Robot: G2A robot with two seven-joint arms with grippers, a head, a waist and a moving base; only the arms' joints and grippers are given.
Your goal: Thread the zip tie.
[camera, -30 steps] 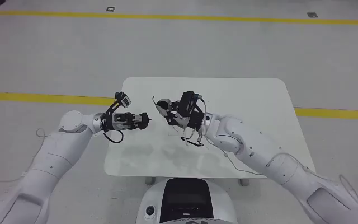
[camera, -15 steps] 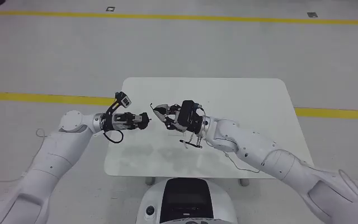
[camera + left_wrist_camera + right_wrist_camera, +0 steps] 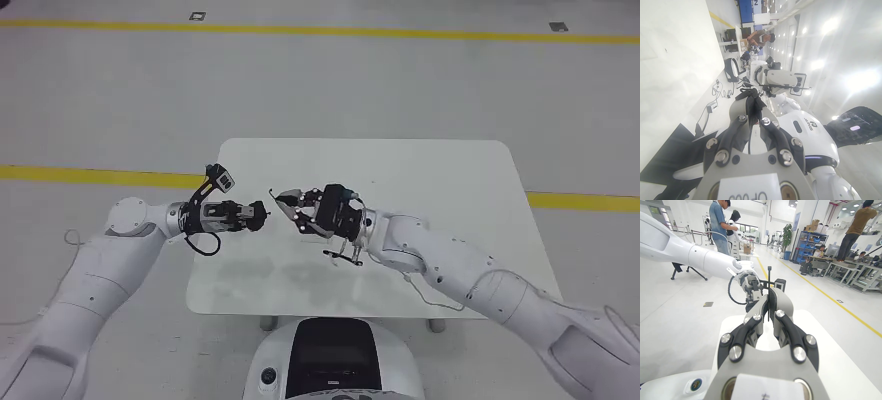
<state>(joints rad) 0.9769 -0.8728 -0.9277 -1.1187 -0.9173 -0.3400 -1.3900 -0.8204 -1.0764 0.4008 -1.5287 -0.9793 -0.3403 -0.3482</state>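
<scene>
Both grippers hover above the left part of the white table [image 3: 430, 180], close together and facing each other. My right gripper [image 3: 287, 199] is shut on a thin black zip tie [image 3: 271, 191]. In the right wrist view the strap [image 3: 769, 279] stands upright between my right gripper's [image 3: 769, 294] ribbed fingers, its head at the top. The dark bracket of my left gripper's camera crosses sideways just beyond. My left gripper [image 3: 258, 212] is shut on the tie too. In the left wrist view a black strap [image 3: 749, 132] runs back between the shut fingers [image 3: 740, 106].
The table top [image 3: 810, 332] lies bare under and to the right of the grippers. Its left edge [image 3: 205, 215] sits right below my left gripper. Grey floor with yellow lines [image 3: 90, 176] surrounds the table.
My right gripper has shifted a little left and down toward the left gripper, bringing the tie's head closer. The left arm has stayed put.
</scene>
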